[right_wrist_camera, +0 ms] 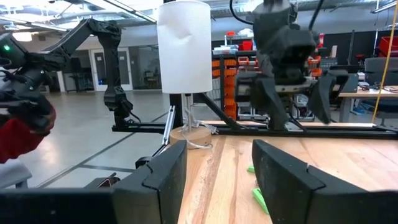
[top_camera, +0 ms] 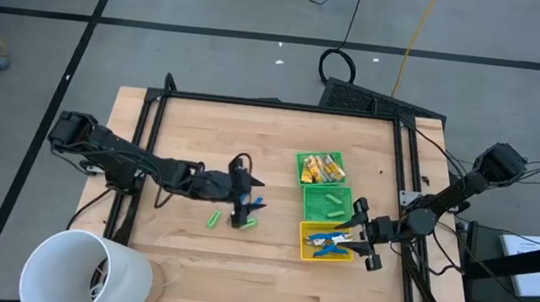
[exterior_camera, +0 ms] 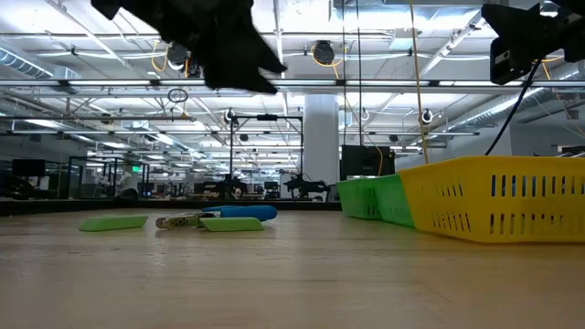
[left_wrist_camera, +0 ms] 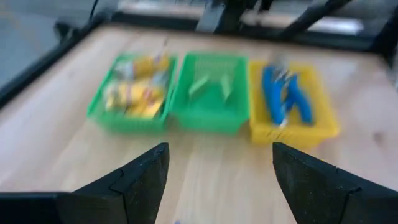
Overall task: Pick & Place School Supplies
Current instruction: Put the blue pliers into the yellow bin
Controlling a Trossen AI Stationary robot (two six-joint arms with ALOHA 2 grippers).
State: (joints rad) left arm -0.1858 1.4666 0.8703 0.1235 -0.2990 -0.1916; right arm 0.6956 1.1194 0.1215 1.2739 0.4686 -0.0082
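Two bright-green pieces (top_camera: 212, 220) (top_camera: 246, 222) and a blue-handled tool (top_camera: 256, 206) lie flat on the table left of the bins; the low view shows the pieces (exterior_camera: 114, 222) (exterior_camera: 233, 224) and the tool (exterior_camera: 228, 213). My left gripper (top_camera: 245, 197) hangs open and empty above them (exterior_camera: 228, 46), facing the bins (left_wrist_camera: 221, 180). My right gripper (top_camera: 357, 231) waits open (right_wrist_camera: 217, 180) at the bins' right side, lifted off the table. Yellow-tan blocks (top_camera: 321, 164), green pieces (top_camera: 333, 204) and blue tools (top_camera: 326, 242) lie in the three bins.
Three bins stand in a row right of centre: a green bin (top_camera: 300, 170), a second green bin (top_camera: 308, 207) and a yellow bin (top_camera: 304, 245). A lamp with a large white shade (top_camera: 86, 273) stands at the near left corner. Bare wood lies between the loose items and the bins.
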